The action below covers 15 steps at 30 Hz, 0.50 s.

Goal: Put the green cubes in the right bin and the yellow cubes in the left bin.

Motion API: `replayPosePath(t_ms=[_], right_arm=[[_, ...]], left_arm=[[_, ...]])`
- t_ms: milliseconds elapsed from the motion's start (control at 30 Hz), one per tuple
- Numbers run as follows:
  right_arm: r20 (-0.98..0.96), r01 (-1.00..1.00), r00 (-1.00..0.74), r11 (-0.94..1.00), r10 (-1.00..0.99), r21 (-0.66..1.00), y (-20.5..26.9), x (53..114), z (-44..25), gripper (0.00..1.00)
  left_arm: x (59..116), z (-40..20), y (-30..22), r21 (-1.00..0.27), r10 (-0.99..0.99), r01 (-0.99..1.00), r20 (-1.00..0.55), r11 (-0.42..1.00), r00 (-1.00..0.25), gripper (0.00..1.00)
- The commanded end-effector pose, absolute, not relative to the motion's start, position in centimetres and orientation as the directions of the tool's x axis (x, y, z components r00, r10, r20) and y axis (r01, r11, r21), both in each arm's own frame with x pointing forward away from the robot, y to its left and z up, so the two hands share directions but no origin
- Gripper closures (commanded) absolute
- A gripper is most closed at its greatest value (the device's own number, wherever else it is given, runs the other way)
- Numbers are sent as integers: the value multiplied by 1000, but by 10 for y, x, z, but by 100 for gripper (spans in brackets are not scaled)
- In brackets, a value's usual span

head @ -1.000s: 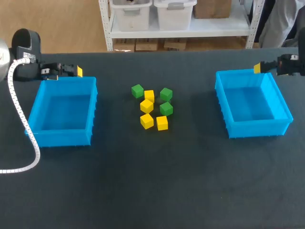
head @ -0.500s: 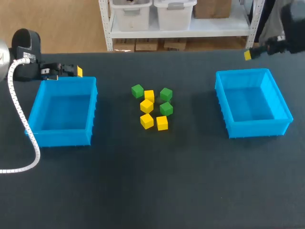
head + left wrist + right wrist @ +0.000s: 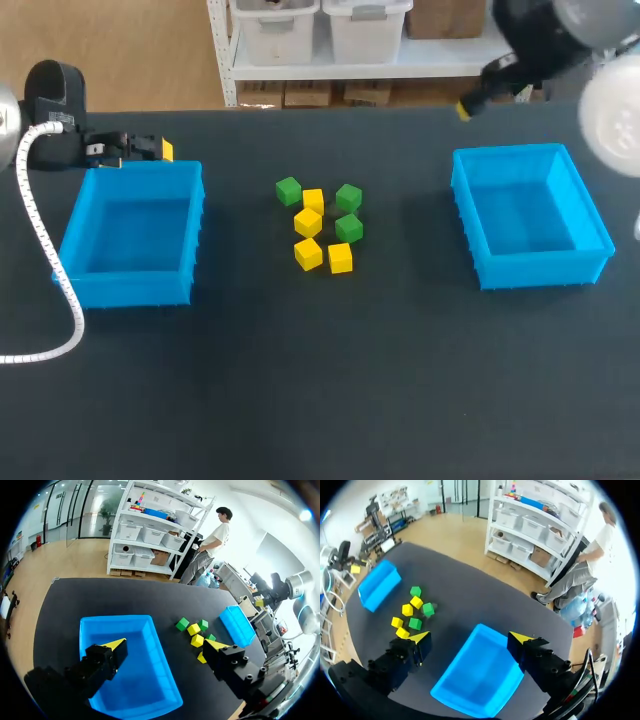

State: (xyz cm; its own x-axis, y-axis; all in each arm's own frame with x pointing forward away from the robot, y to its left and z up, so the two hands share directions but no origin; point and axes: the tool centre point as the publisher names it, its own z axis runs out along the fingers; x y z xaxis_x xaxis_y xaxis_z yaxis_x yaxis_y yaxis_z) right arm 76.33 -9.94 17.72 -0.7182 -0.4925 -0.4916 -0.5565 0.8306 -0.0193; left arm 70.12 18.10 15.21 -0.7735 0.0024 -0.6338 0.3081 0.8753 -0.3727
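Ahead of the right fingers (image 3: pixel 420 636), well apart; clustered cubes (image 3: pixel 415 602).

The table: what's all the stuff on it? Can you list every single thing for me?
small green cubes: 3, green, middle of the table, in one cluster with the yellow ones
small yellow cubes: 4, yellow, same cluster in the middle
open blue plastic bins: 2, blue, one at the left, one at the right, no cubes inside
black table: 1, black, under everything
left hand: 1, black with yellow tips, open, at the far edge of the left bin
right hand: 1, black with yellow tips, open, raised near the far side of the right bin
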Motion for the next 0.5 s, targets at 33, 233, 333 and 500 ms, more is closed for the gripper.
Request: replayPosePath(t_ms=[33, 233, 333, 500], right_arm=[[-381, -547, -755, 833, -533, -81, -72, 773, 170, 0], [-322, -594, -740, 799, -590, -99, -38, 770, 159, 0], [-298, -607, -739, 789, -604, -92, -25, 767, 151, 0], [-256, -620, -748, 782, -613, -60, -3, 764, 129, 0]], left_arm=[[701, 151, 183, -378, 2, 315, -638, 871, -770, 0], [701, 151, 183, -378, 2, 315, -638, 871, -770, 0], [701, 151, 183, -378, 2, 315, -638, 871, -770, 0], [701, 151, 183, -378, 2, 315, -638, 871, -770, 0]])
